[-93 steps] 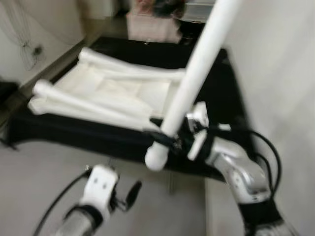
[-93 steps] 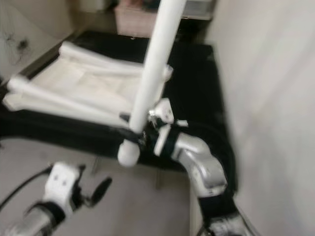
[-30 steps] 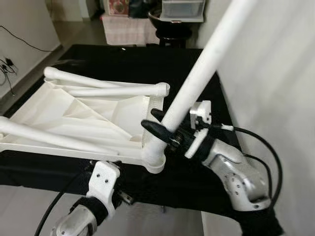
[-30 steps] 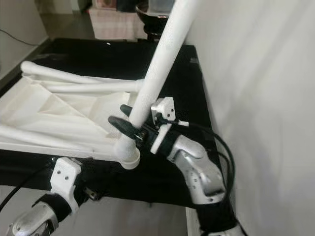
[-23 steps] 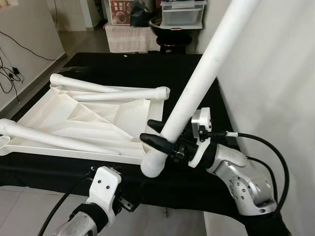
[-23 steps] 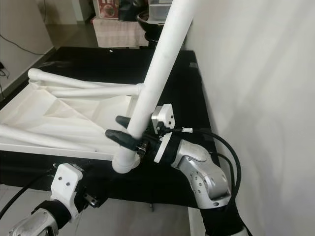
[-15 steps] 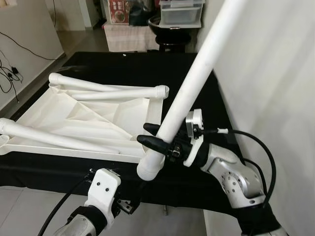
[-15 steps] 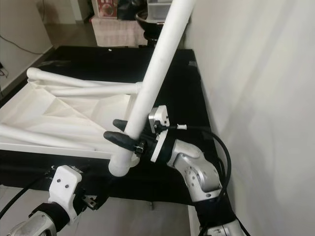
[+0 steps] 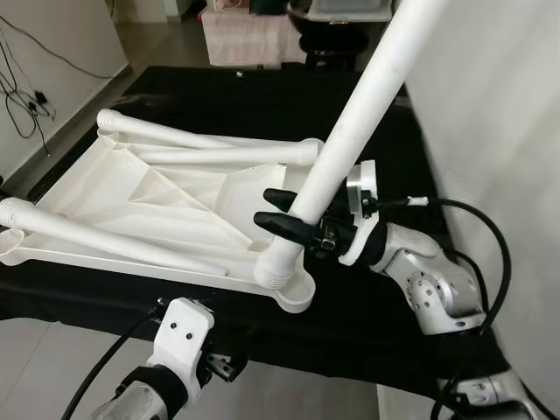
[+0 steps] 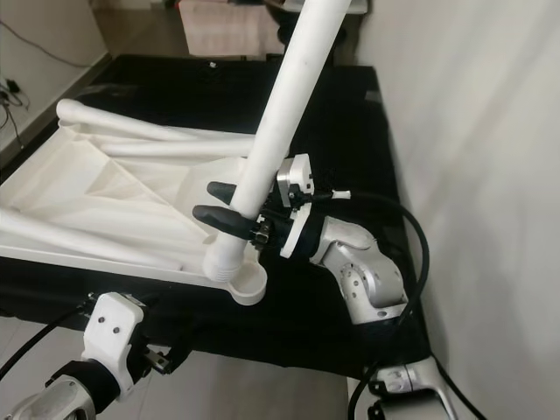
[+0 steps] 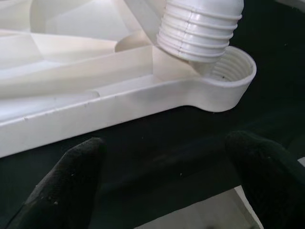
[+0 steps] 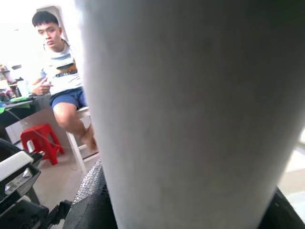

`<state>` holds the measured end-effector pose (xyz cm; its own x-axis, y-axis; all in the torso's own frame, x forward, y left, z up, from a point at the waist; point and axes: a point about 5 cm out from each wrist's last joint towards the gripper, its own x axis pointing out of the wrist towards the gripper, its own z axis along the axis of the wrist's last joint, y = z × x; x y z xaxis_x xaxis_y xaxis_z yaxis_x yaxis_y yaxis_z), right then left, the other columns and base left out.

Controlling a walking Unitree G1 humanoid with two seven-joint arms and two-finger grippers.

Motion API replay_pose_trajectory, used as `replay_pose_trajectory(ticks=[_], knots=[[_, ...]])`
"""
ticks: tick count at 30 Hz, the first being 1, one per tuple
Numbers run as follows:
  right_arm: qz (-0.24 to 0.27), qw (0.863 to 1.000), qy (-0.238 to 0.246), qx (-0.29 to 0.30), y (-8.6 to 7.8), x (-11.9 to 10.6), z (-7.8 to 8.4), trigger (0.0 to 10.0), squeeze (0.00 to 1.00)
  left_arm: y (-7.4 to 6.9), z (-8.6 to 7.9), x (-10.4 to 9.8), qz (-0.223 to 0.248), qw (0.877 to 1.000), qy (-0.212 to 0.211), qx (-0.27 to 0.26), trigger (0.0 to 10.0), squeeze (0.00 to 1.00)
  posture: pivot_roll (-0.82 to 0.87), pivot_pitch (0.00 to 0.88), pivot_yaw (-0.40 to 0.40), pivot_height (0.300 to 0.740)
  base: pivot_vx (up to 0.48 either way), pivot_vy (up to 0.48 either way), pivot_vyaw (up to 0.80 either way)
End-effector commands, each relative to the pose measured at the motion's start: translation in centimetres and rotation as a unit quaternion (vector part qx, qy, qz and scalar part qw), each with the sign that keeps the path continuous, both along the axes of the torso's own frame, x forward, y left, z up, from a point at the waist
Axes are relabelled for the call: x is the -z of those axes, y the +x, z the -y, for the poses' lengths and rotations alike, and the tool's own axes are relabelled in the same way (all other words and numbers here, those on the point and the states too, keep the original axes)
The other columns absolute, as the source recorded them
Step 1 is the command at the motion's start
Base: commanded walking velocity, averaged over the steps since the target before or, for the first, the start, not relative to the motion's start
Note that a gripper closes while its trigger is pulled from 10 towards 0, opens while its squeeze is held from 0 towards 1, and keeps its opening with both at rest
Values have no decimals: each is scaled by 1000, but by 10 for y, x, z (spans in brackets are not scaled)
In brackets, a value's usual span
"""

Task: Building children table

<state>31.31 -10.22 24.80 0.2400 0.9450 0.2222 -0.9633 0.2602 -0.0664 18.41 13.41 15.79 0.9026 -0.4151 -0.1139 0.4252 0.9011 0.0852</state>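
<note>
Counter (image 9: 219, 96), black-covered, running beside a pale wall (image 9: 499, 114). Tabletop (image 9: 166, 206), white plastic, lying upside down on the counter, its ribbed underside facing up; three white legs (image 9: 210, 153) not yet fitted and lying low across it; round threaded socket (image 11: 228, 71) at the near corner, by the counter's front edge. Loose table leg (image 9: 350, 122), long white tube, tilted steeply, its ridged threaded end (image 11: 198, 28) resting at the rim of that corner socket, partly over the opening. Right gripper (image 9: 284, 210), on a silver arm, fingers pinching the loose leg low on its shaft, just above the socket. Left gripper (image 11: 162, 176), below the counter's front edge and near the socket corner, fingers spread apart, holding nothing. Person (image 12: 59, 90), seated, seen in the right wrist view, beside a red stool (image 12: 40, 140).
</note>
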Motion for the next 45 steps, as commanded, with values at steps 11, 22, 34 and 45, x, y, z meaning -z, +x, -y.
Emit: replay_pose_trajectory(ticks=[11,22,34,45], knots=[[41,999,-25,16,9,-10,21,10000,0,-10,3,-1,-18,999,3,31,10000,0,40,277,7,740,0,0,0],[61,997,-31,27,12,-16,28,10000,0,-11,4,-2,-26,999,-2,35,10000,0,44,280,10,740,0,239,0],[86,993,-75,0,9,-22,43,10000,0,-9,5,-2,-24,999,-2,43,10000,0,41,273,7,740,0,0,0],[73,985,-142,-70,-4,-20,76,10000,0,-12,7,-2,-20,998,0,51,10000,0,43,277,11,740,0,0,0]])
